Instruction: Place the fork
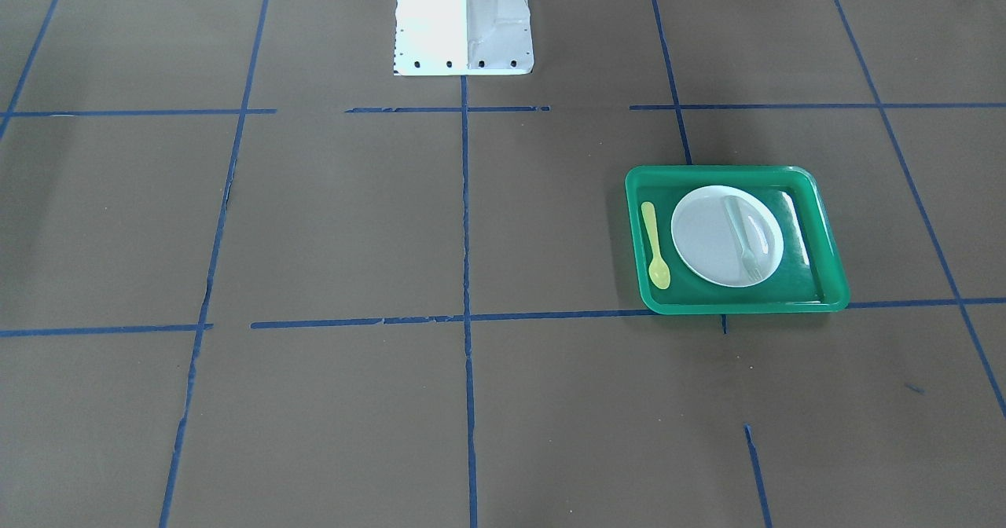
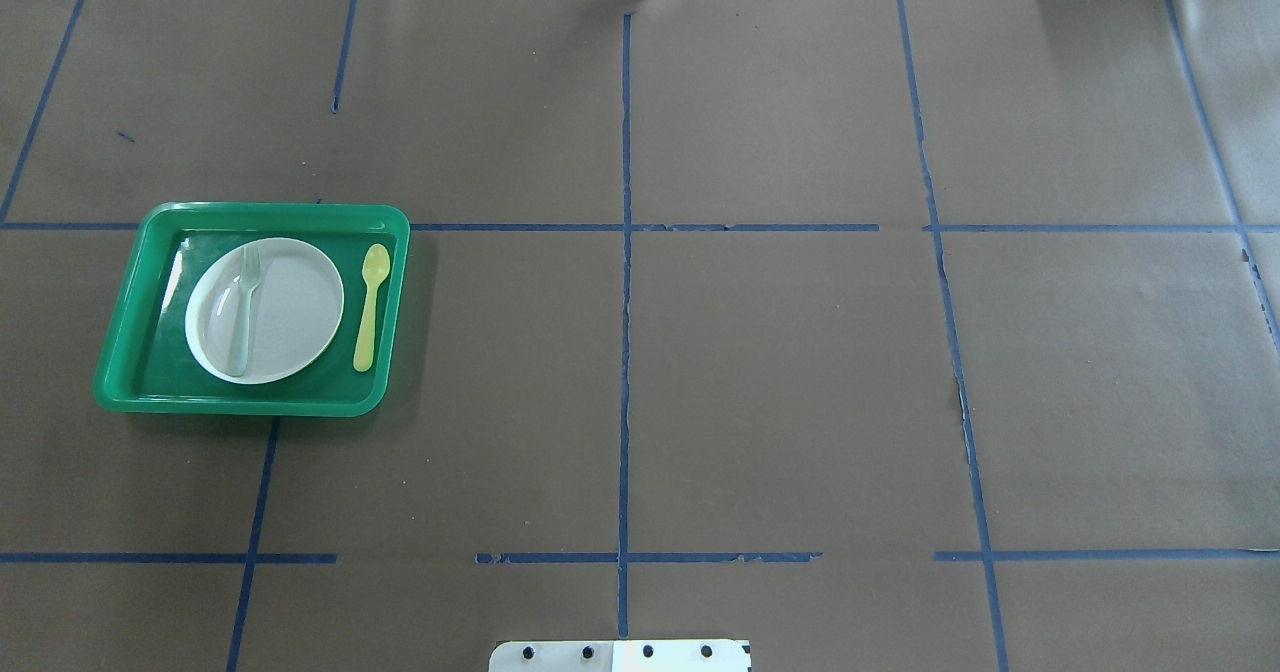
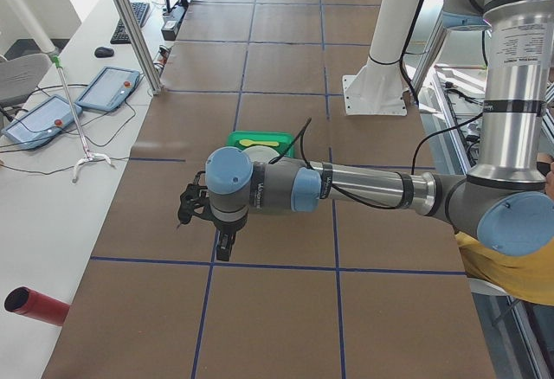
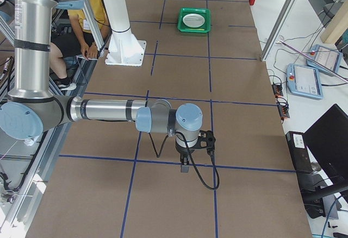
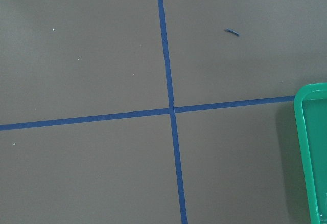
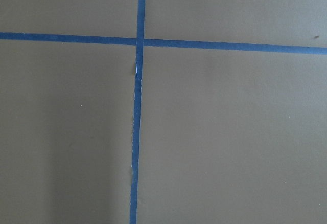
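Note:
The pale translucent fork (image 2: 243, 302) lies across the left part of a white plate (image 2: 290, 302), tines toward the far side. The plate sits in a green tray (image 2: 250, 404) on the robot's left. The front-facing view shows the fork (image 1: 743, 237), plate (image 1: 703, 237) and tray (image 1: 739, 306) too. Neither gripper touches them. My left gripper (image 3: 185, 213) hovers over bare table near the tray (image 3: 260, 141); I cannot tell if it is open. My right gripper (image 4: 184, 156) hovers far from the tray (image 4: 194, 19); its state is unclear.
A yellow spoon (image 2: 370, 297) lies in the tray beside the plate. The left wrist view shows only the tray's rim (image 5: 312, 152) and blue tape lines. The white robot base (image 1: 462, 21) stands at the table's near edge. A person (image 4: 95, 10) sits behind the robot.

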`<action>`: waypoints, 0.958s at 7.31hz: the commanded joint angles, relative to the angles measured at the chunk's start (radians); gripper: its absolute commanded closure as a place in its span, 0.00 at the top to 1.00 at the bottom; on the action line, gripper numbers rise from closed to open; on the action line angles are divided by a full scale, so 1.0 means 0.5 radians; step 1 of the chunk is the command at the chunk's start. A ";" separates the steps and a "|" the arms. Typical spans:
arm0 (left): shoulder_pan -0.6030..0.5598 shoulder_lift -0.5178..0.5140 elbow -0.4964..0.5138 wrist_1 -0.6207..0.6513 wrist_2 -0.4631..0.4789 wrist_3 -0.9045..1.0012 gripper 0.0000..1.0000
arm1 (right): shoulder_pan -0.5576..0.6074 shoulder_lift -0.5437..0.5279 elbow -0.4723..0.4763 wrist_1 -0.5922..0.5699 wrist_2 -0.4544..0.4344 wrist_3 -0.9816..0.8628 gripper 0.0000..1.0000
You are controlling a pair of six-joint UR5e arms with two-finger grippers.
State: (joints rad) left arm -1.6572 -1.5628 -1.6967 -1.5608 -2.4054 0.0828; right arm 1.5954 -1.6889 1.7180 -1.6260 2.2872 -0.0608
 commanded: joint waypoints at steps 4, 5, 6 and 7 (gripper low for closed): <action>0.050 0.075 0.059 -0.154 0.028 0.012 1.00 | 0.000 0.000 0.000 0.000 0.000 0.002 1.00; 0.096 0.103 0.098 -0.380 -0.003 -0.003 1.00 | 0.000 -0.003 0.000 0.000 0.000 -0.001 1.00; 0.230 0.113 0.083 -0.643 -0.018 -0.167 1.00 | 0.000 -0.003 0.000 0.000 0.000 0.002 1.00; 0.428 0.107 0.028 -0.761 -0.018 -0.539 1.00 | 0.000 -0.003 0.000 0.000 0.000 0.002 1.00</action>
State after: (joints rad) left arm -1.5401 -1.5114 -1.6624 -1.8400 -2.4104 -0.0231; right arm 1.5953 -1.6902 1.7181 -1.6260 2.2872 -0.0603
